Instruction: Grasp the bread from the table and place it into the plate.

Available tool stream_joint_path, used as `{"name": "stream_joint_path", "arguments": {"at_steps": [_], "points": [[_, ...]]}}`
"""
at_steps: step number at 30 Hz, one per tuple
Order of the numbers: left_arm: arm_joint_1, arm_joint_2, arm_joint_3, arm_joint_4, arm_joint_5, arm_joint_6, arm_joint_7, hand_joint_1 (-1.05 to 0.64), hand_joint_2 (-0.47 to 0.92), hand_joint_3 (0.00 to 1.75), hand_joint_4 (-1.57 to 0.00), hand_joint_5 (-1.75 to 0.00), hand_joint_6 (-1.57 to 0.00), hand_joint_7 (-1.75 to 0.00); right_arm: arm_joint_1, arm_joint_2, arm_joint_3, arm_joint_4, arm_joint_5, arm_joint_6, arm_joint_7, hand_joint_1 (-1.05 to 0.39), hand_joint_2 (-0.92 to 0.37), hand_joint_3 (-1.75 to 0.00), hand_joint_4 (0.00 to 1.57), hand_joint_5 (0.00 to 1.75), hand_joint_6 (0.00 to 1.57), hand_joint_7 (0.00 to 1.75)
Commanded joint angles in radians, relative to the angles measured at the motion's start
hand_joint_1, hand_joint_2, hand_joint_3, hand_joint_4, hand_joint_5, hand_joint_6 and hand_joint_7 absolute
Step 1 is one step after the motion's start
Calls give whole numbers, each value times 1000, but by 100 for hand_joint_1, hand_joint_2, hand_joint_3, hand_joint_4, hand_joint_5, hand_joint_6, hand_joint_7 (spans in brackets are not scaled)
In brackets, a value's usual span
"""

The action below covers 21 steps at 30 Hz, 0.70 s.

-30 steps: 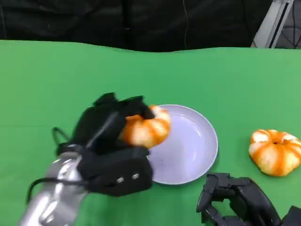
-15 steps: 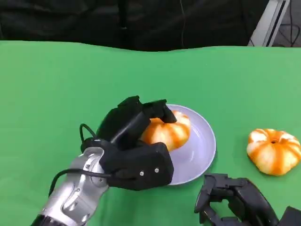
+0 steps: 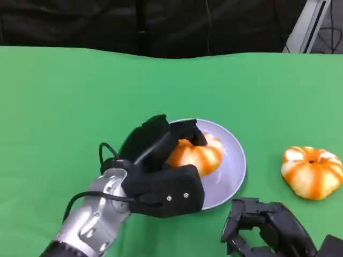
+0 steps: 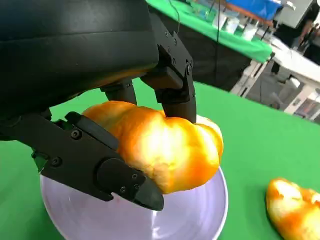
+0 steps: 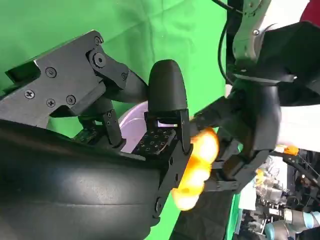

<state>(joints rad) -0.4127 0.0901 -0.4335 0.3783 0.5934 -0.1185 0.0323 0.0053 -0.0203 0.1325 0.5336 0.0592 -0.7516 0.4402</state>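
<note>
Bread: the orange and white bun [image 3: 197,154] sits in my grasp over the middle of the plate; from my left wrist I see it [image 4: 165,145] above the plate's floor, and I cannot tell whether it touches the plate.
Plate: a pale lilac dish [image 3: 235,160] on the green counter, just in front of my left arm; its rim [image 4: 215,210] shows under the bun.
My left robot hand: [image 3: 161,160] wrapped around the bun, fingers [image 4: 175,85] curled over its far side and another [image 4: 100,160] pressing its near side, so the bun is pinched between them.
My right robot hand: [image 3: 262,227] low at the near right edge of the counter, apart from the plate, fingers loosely curled with nothing in them that I can see; I cannot tell how far they are parted.
Second bun: [image 3: 312,172] lies on the counter to the right of the plate, well apart from it.
Counter: [image 3: 64,96] covered in green cloth.
</note>
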Motion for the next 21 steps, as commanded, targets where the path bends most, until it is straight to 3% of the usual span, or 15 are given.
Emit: {"name": "stream_joint_path", "arguments": {"at_steps": [1,21], "points": [[-33,10,-7,20,0,-13,-11,-11,81,0,-39,-153,-69,-100,8,-7,-1,-9,9,12,-1,-17,-53,-111,89,150,88,123],[-82,-2,-18,155,-22,-62,-22,-15,80,0,-43,-140,-73,-87,7,-4,1,2,11,-2,10,-15,-56,-108,89,147,88,120]]}}
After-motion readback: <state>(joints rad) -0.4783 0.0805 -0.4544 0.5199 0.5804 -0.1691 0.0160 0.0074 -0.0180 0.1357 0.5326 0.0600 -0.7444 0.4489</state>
